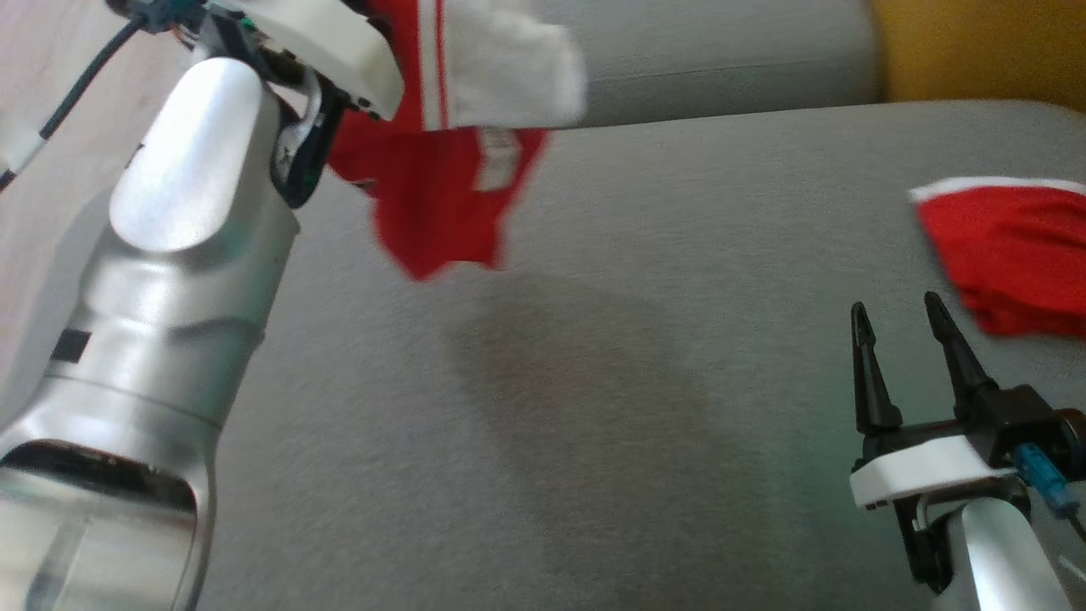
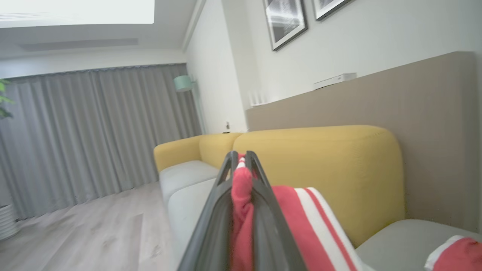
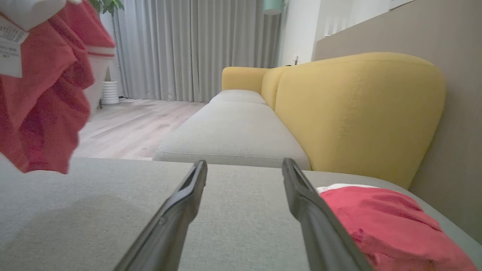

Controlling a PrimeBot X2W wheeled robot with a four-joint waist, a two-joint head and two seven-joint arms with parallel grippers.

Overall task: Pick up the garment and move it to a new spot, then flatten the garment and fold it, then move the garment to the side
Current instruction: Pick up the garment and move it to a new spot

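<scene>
Left wrist view: left gripper [image 2: 243, 155] is closed on a red fold of the garment [image 2: 295, 216], the cloth pinched between the two fingers along their length. A red panel with white stripes spills off to the right of the fingers. Behind are the yellow backrest [image 2: 331, 169], grey curtains [image 2: 86, 135] and framed pictures [image 2: 286, 22] on the wall.

Head view: the grip itself is hidden behind the left arm [image 1: 187, 212], which rises along the left side. Garment [image 1: 441, 195] hangs at top centre, blurred, with a white part above and red below. It is lifted off the grey seat [image 1: 636, 424], and its shadow lies on the seat beneath.

Right gripper [image 1: 898, 310], lower right in head view: fingers spread, nothing between them, low over the seat. Right wrist view agrees: gripper [image 3: 244, 165] is open, with bare seat showing between the fingers.

Right wrist view adds the garment [image 3: 41, 105] hanging at upper left with a white label [image 3: 11, 49] on it; print unreadable. Wood floor [image 3: 128, 128] lies beyond the seat.

A second red cloth [image 1: 1010, 246] lies on the seat at the right edge of the head view, with a white band along its top, near the right gripper but apart from it. In the right wrist view the red cloth [image 3: 384, 222] sits just beside the right-hand finger; contact cannot be told. The left wrist view catches the red cloth [image 2: 457, 252] at lower right.
</scene>
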